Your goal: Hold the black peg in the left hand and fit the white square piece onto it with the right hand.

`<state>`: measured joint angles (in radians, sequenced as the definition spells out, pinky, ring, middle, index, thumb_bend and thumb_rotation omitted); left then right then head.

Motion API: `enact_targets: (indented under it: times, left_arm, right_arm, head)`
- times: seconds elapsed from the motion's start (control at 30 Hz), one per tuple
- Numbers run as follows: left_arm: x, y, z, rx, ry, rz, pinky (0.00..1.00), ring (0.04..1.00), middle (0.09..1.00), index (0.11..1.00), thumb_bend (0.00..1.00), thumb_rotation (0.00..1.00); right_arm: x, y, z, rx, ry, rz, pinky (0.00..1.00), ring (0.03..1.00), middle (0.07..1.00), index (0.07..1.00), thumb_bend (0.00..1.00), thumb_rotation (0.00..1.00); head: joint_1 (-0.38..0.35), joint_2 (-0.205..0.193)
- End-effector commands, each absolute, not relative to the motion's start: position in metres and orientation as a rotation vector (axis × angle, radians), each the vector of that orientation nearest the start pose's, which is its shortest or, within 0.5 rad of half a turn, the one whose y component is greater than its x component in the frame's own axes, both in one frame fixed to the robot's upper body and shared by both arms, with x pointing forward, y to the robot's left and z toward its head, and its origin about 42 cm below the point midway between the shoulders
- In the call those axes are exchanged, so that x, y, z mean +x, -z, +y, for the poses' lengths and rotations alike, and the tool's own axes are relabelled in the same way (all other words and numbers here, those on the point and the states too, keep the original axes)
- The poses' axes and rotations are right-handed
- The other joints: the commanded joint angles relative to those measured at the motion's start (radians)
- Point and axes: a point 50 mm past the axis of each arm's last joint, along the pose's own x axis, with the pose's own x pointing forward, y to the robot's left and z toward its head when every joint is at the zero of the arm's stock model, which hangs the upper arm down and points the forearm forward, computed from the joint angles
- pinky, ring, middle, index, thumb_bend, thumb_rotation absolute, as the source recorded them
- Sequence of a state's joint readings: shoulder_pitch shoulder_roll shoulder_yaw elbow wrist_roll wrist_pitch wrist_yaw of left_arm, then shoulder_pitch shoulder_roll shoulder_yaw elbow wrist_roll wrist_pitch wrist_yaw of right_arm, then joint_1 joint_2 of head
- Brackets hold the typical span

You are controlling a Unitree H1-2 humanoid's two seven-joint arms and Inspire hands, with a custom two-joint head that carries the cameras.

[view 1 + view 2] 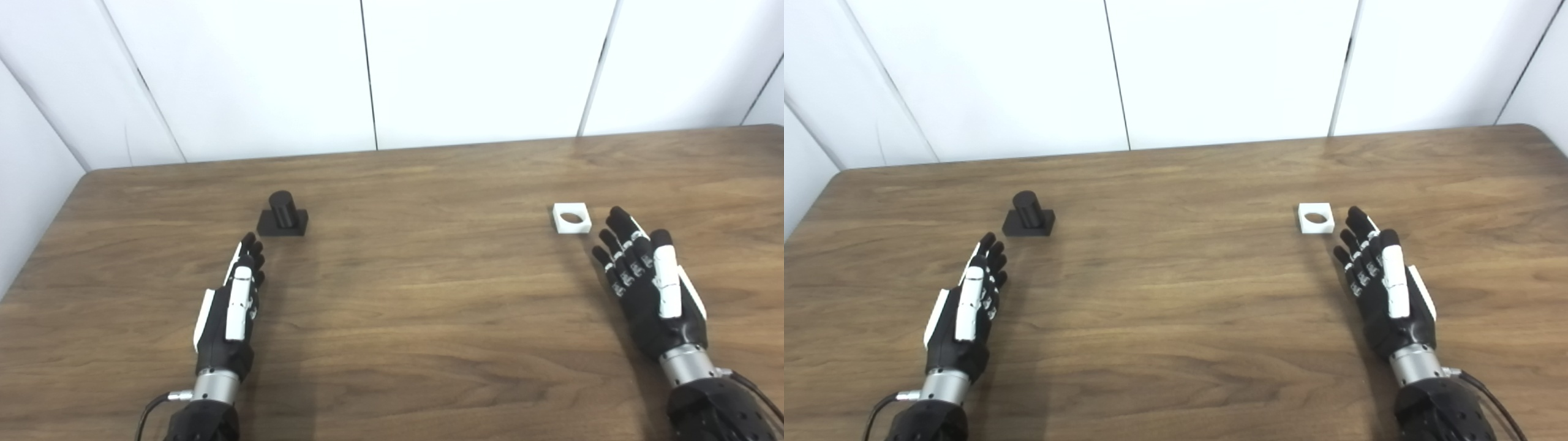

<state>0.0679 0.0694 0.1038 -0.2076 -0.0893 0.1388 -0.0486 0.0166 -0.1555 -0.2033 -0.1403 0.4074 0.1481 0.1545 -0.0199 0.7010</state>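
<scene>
The wooden table [392, 343] carries both parts, well apart. The black peg [282, 214], a short upright cylinder on a square base, stands left of centre, just beyond the left hand [229, 306], whose fingers lie extended and close together, holding nothing. The white square piece [572, 218], a flat block with a round hole, lies to the right, just left of and beyond the right hand [649, 288], whose fingers are spread slightly apart and empty. Both parts appear rigid, light and smooth, probably moulded plastic, so they may slip under a loose grasp. The peg is best held by its base, leaving the cylinder free; the white piece by opposite outer edges, leaving the hole unobstructed.
</scene>
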Motion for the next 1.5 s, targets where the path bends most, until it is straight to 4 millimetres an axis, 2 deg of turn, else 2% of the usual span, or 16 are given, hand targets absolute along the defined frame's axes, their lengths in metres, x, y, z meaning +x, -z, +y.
enact_targets:
  times: [0.0, 0.43, 0.6, 0.67, 0.8, 0.83, 0.87, 0.9, 0.97, 1.27, 1.47]
  left_arm:
    - [0.268, -0.143, 0.263, -0.001, -0.041, -0.093, 1.00, 1.000, 1.000, 1.000, 0.42, 1.00]
    - [0.269, -0.144, 0.264, 0.007, -0.039, -0.095, 1.00, 1.000, 1.000, 1.000, 0.41, 1.00]
    - [0.271, -0.148, 0.264, 0.049, -0.036, -0.084, 1.00, 1.000, 1.000, 1.000, 0.45, 0.98]
    - [0.273, -0.151, 0.264, 0.114, -0.040, -0.073, 1.00, 1.000, 1.000, 1.000, 0.53, 0.93]
    - [0.278, -0.162, 0.268, 0.265, -0.048, -0.103, 1.00, 1.000, 1.000, 1.000, 0.59, 0.84]
    - [0.281, -0.166, 0.270, 0.281, -0.053, -0.105, 1.00, 1.000, 1.000, 1.000, 0.58, 0.75]
    - [0.283, -0.171, 0.271, 0.287, -0.057, -0.106, 1.00, 1.000, 1.000, 0.998, 0.56, 0.49]
    - [0.286, -0.175, 0.273, 0.290, -0.061, -0.107, 1.00, 1.000, 1.000, 0.997, 0.56, 0.39]
    - [0.291, -0.183, 0.279, 0.325, -0.071, -0.117, 0.99, 1.000, 1.000, 0.989, 0.58, 0.30]
    - [0.331, -0.230, 0.316, 0.527, -0.044, -0.146, 1.00, 1.000, 1.000, 0.930, 0.73, 0.16]
    - [0.359, -0.254, 0.333, 0.730, -0.023, -0.128, 1.00, 1.000, 0.988, 0.913, 0.83, 0.17]
  right_arm:
    - [0.280, -0.145, -0.299, 0.253, -0.021, -0.109, 0.98, 0.992, 0.979, 0.921, 0.57, 0.87]
    - [0.281, -0.147, -0.298, 0.266, -0.016, -0.108, 0.98, 0.994, 0.979, 0.920, 0.56, 0.87]
    - [0.282, -0.148, -0.298, 0.272, -0.021, -0.110, 0.98, 0.995, 0.982, 0.918, 0.56, 0.86]
    - [0.283, -0.148, -0.299, 0.271, -0.028, -0.110, 0.98, 0.997, 0.988, 0.924, 0.55, 0.88]
    - [0.282, -0.147, -0.297, 0.273, -0.032, -0.102, 0.97, 0.993, 0.986, 0.922, 0.56, 0.87]
    - [0.282, -0.146, -0.296, 0.269, -0.036, -0.099, 0.98, 0.996, 0.988, 0.925, 0.57, 0.87]
    - [0.281, -0.146, -0.296, 0.259, -0.036, -0.096, 0.98, 0.996, 0.987, 0.927, 0.58, 0.88]
    - [0.281, -0.146, -0.295, 0.250, -0.036, -0.094, 0.98, 0.995, 0.985, 0.927, 0.58, 0.88]
    - [0.281, -0.145, -0.295, 0.240, -0.037, -0.093, 0.98, 0.998, 0.987, 0.928, 0.59, 0.88]
    - [0.283, -0.142, -0.293, 0.247, -0.050, -0.093, 1.00, 1.000, 0.991, 0.934, 0.61, 0.87]
    - [0.284, -0.142, -0.289, 0.255, -0.051, -0.096, 1.00, 1.000, 0.991, 0.938, 0.61, 0.87]
  head:
    - [-0.001, 0.002]
    - [-0.003, 0.002]
    - [0.008, 0.003]
    - [0.014, 0.002]
    - [0.016, 0.002]
    - [0.020, 0.000]
    - [0.021, -0.001]
    - [0.023, -0.001]
    - [0.026, -0.001]
    - [0.022, -0.006]
    - [0.019, -0.010]
